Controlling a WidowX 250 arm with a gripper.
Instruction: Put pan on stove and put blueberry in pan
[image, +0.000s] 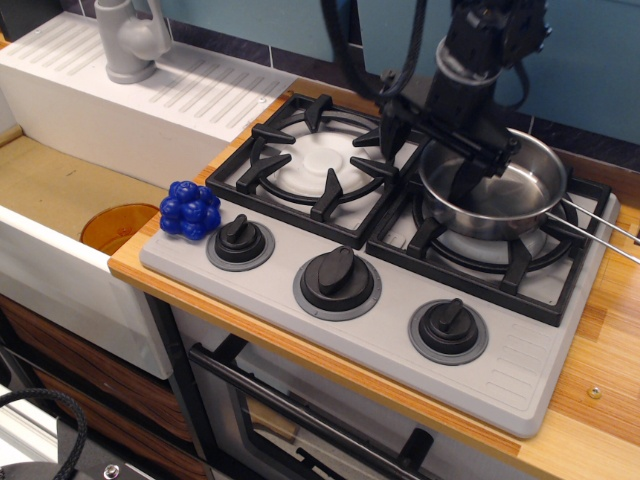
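Straddling the near-left rim of the pan (492, 183), the end effector (428, 158) hangs spread wide, one finger outside the rim and the other dipping into the bowl. That pan sits on the stove's (400, 330) right burner, handle pointing toward 4 o'clock. Well apart at 9 o'clock, the blueberry (191, 210) rests at the stove's left edge, just beside the leftmost knob (240, 240).

You are seeing the arm (480, 50) running out past the top edge. The gripper (430, 150) is covering the pan's (500, 195) left rim. The pan's handle (600, 225) is leaving the right edge. The faucet (130, 35) is being cropped at the top.
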